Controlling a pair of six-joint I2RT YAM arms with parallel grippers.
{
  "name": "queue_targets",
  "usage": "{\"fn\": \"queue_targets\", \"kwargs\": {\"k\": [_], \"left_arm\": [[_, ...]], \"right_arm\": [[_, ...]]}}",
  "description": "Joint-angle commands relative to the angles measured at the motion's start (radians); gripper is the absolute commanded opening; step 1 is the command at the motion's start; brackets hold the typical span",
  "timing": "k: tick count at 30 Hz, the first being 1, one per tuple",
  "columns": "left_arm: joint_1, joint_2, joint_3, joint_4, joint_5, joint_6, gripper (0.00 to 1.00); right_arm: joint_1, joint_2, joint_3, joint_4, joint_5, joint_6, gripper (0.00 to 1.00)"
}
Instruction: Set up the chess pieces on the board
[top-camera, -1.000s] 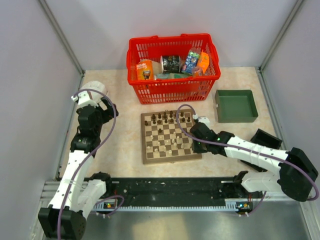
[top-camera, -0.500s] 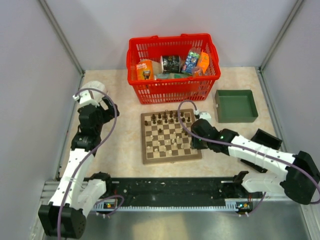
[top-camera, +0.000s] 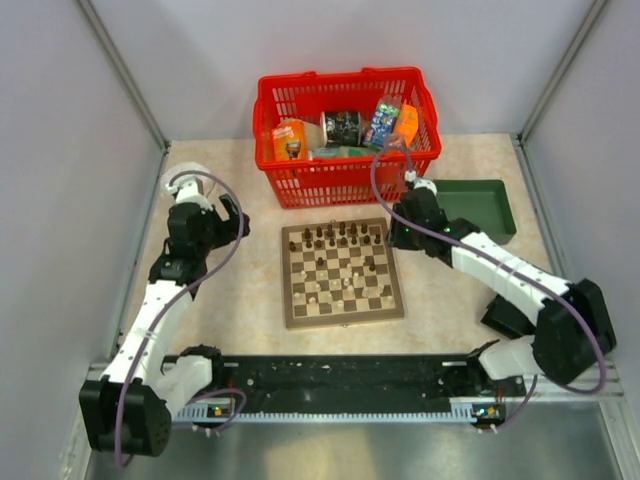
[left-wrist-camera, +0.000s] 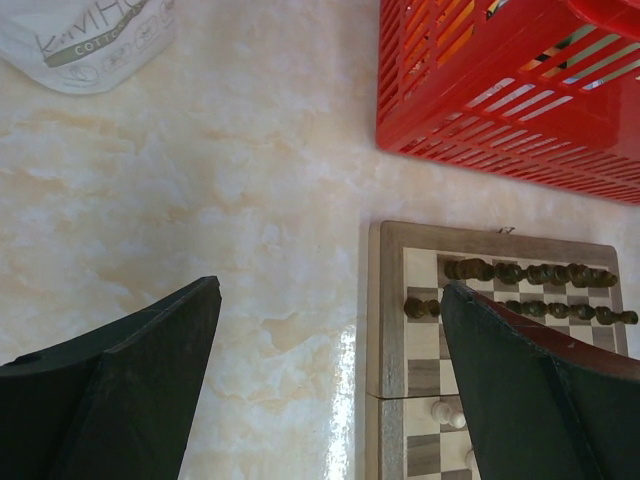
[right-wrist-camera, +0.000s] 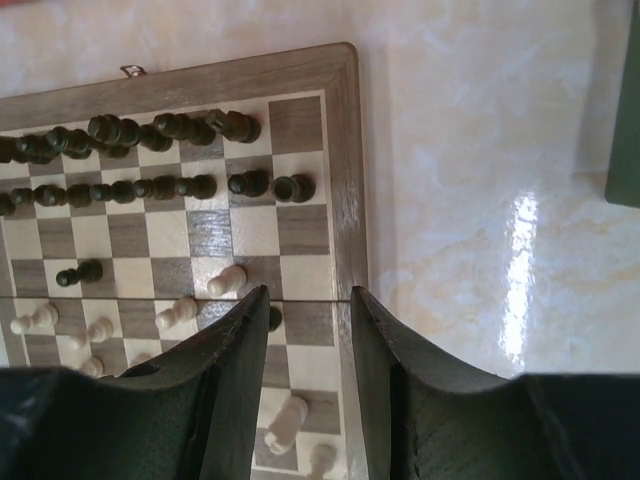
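The board (top-camera: 342, 272) lies in the middle of the table. Dark chess pieces (top-camera: 335, 235) stand in its two far rows, and pale pieces (top-camera: 335, 290) are scattered over the near half. My right gripper (top-camera: 398, 238) hovers over the board's far right corner, open and empty. In the right wrist view my right gripper (right-wrist-camera: 308, 295) frames the board's right edge (right-wrist-camera: 345, 200), with dark rows (right-wrist-camera: 170, 128) and a pale piece (right-wrist-camera: 227, 280) close by. My left gripper (top-camera: 232, 215) is wide open and empty above the table left of the board. It also shows in the left wrist view (left-wrist-camera: 330, 285).
A red basket (top-camera: 345, 135) of groceries stands behind the board. A green tray (top-camera: 480, 205) sits at the back right, partly behind my right arm. A black object (top-camera: 515, 315) lies under the right arm. A white bag (left-wrist-camera: 85, 40) lies at the far left.
My right gripper has pulled back from the board's right middle to its far right corner, towards the tray. My left gripper has shifted slightly right, towards the board.
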Motion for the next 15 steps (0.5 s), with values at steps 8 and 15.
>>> {"fn": "queue_targets", "kwargs": {"k": [8, 15], "left_arm": [[0.001, 0.018, 0.090, -0.030, 0.033, 0.063, 0.98], [0.001, 0.021, 0.088, -0.030, 0.033, 0.063, 0.98]], "right_arm": [[-0.055, 0.278, 0.170, 0.132, -0.093, -0.066, 0.38], [-0.055, 0.341, 0.187, 0.141, -0.106, -0.068, 0.37]]}}
